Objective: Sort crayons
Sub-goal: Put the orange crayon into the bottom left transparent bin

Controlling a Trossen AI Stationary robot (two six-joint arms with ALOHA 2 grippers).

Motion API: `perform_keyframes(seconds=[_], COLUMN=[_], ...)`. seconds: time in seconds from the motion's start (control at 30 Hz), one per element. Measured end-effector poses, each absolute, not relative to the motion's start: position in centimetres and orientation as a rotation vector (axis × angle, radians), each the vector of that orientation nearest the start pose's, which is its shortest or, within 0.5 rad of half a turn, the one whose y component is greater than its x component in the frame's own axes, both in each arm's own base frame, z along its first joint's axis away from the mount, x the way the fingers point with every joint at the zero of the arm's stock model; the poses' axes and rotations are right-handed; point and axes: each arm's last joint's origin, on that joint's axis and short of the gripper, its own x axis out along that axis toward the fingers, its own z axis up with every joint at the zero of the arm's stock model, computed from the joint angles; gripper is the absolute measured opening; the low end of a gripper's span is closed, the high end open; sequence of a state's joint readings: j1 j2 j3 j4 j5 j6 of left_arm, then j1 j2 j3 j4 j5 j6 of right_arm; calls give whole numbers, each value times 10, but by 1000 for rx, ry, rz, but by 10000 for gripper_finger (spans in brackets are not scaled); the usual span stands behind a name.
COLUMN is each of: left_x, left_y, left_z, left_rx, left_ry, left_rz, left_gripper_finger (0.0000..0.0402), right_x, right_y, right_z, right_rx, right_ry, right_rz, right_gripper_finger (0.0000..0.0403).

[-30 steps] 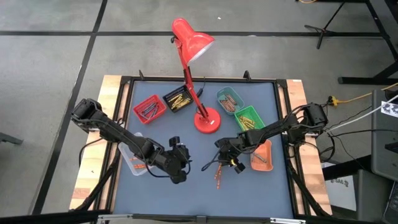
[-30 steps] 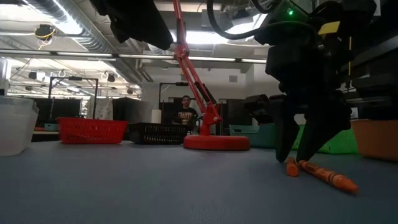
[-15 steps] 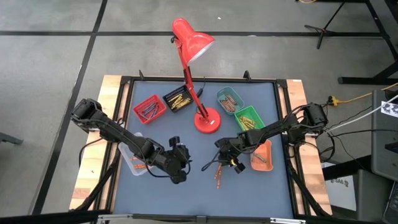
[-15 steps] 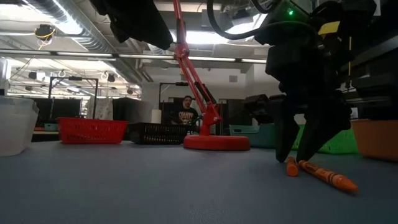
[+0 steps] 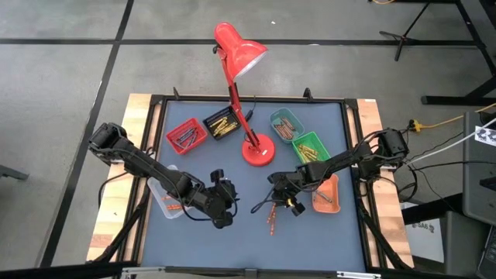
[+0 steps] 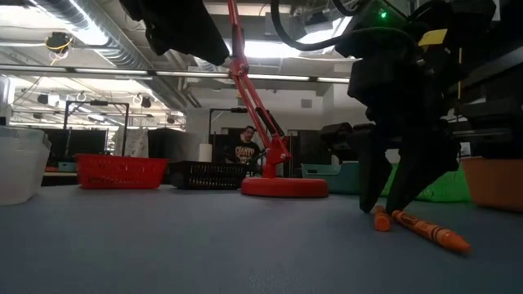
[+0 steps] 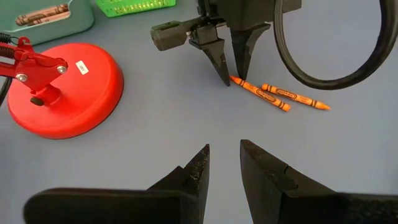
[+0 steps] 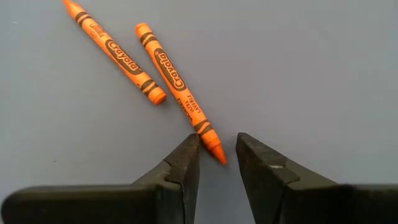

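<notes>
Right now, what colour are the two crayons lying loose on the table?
Both crayons are orange with black print, clearest in the right wrist view.

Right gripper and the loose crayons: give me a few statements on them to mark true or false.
1. The right gripper stands open over one tip of an orange crayon. True.
2. Two orange crayons lie loose on the mat. True.
3. The second crayon is green. False: it is orange.
4. The left gripper holds a crayon. False: it is open and empty, apart from them.
5. The red lamp lies tipped over. False: it stands upright.
</notes>
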State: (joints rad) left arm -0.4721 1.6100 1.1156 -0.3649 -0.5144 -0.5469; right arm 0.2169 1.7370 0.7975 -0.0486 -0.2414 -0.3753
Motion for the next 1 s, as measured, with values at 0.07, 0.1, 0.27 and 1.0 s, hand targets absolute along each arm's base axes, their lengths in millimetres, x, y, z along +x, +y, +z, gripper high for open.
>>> perform_keyframes(seconds=[0.07, 0.1, 0.27, 1.0], left_x=[305, 305, 305, 305], left_y=[-140, -140, -140, -140], left_z=[233, 233, 233, 233], left_rx=[-114, -114, -114, -114], left_ry=[713, 713, 713, 713], left_rz=[242, 242, 242, 242], left_gripper_finger=[73, 73, 73, 73], right_x=[301, 301, 301, 301], right_y=[73, 73, 73, 73], right_z=[121, 121, 121, 121], right_rx=[-327, -327, -328, -329], right_ry=[905, 905, 906, 907], right_rz=[600, 599, 598, 589], right_gripper_finger=[110, 110, 110, 21])
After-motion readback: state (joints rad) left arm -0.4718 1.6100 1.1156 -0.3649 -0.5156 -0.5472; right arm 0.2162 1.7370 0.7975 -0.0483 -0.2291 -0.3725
